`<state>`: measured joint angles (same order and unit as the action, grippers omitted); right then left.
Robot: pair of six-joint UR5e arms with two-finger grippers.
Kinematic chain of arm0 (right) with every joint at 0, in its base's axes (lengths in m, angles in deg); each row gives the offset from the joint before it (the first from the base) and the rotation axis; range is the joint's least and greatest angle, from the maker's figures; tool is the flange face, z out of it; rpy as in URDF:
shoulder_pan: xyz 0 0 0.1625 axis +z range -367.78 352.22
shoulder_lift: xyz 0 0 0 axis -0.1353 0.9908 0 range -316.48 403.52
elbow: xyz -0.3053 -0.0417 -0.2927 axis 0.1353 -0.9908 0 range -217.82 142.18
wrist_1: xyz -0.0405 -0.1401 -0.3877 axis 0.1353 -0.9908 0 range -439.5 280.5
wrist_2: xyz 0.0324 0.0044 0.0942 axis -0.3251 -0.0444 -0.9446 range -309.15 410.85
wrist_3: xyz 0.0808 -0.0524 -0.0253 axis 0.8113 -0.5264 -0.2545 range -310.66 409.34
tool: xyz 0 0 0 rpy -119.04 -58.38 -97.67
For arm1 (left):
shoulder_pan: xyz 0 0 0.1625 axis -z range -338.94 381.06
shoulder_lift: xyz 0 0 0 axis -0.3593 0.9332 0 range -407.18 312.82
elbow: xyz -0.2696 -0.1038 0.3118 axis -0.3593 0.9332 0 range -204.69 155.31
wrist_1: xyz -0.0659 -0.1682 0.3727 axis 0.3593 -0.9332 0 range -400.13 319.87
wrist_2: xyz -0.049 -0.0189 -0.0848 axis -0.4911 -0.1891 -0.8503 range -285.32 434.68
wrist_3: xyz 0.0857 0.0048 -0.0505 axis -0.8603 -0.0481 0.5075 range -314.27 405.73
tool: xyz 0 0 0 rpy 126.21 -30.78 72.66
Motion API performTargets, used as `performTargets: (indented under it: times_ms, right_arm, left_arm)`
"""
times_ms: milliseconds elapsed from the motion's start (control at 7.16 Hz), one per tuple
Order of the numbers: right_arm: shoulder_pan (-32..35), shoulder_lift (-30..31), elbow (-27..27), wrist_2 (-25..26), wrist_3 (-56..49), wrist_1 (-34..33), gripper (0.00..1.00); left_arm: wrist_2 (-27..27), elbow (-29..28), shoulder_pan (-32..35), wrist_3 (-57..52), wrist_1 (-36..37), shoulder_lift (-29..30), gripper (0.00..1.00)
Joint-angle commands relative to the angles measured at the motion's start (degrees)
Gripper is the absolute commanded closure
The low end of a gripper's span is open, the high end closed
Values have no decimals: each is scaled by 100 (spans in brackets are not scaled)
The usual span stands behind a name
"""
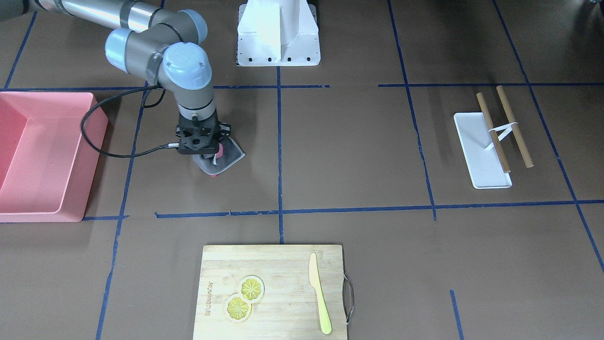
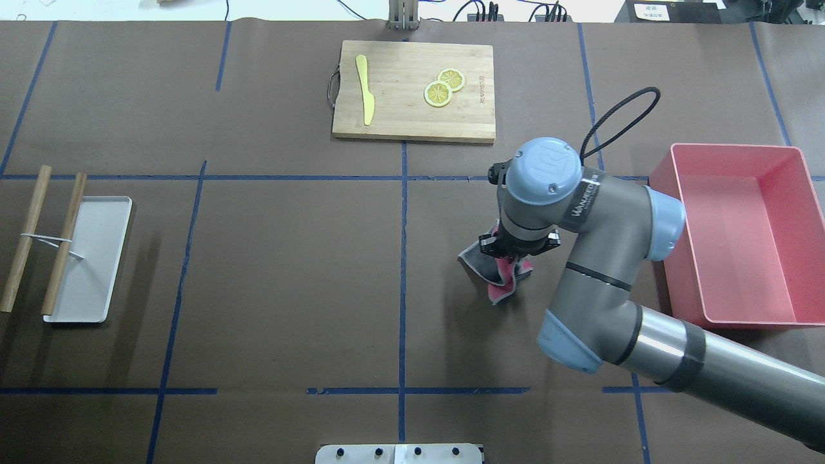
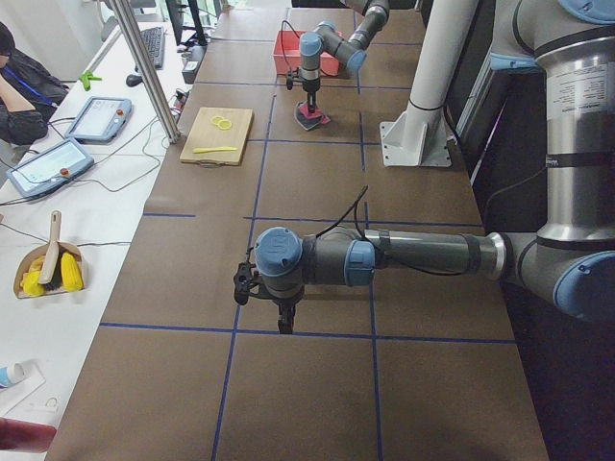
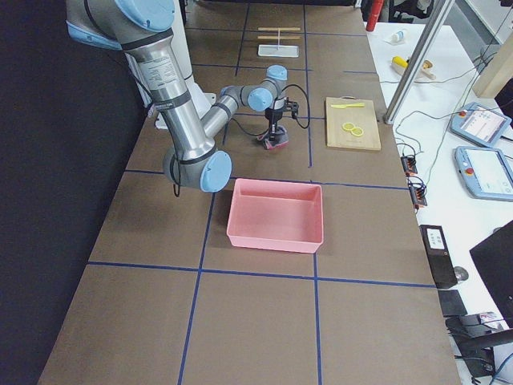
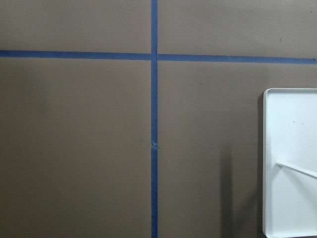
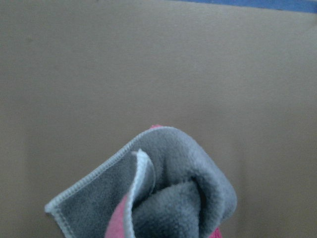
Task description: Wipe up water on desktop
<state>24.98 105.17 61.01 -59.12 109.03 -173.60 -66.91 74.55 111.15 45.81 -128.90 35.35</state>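
The desktop (image 1: 354,156) is matte brown with thin dark-blue tape lines; I see no water on it. My right gripper (image 1: 210,163) points straight down and is shut on a grey and pink cloth (image 1: 232,156), pressing it bunched against the desktop (image 2: 290,270) beside the pink bin. The cloth (image 2: 499,283) is bunched up under the wrist, and fills the lower part of the right wrist view (image 6: 173,198). My left gripper (image 3: 285,325) hangs well above the desktop at the far end; I cannot tell if it is open. The left wrist view shows only desktop (image 5: 89,148) and tray.
A pink bin (image 2: 735,147) stands close to the right arm. A bamboo cutting board (image 2: 399,109) holds lemon slices (image 2: 443,87) and a yellow knife (image 2: 365,96). A white tray (image 2: 97,258) with two wooden sticks (image 2: 26,238) lies near the left arm. The robot base (image 1: 278,38) is at the middle.
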Motion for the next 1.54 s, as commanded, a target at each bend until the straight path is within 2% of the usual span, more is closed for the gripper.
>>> performTargets:
  times_ms: [0,279,559,698,1117,1397]
  right_arm:
    - [187,767,538,-15,-518,-3,100]
    - [249,1138,725,2,-660,-3,100]
    - [109,877,673,29,-547,5,100]
    - [-40,632,620,29,-268,23,100]
    - [-427,-667,112,29,987,41,100]
    - [-743,-1538,-510,72,1727,41,100]
  left_arm:
    - [0,8,0,0,0,0,0]
    - [0,8,0,0,0,0,0]
    - [0,-1,0,0,-9,9,0]
    - [9,-1,0,0,-9,0,0]
    - [88,-71,0,18,44,-9,0]
    - [88,-63,0,18,44,-9,0]
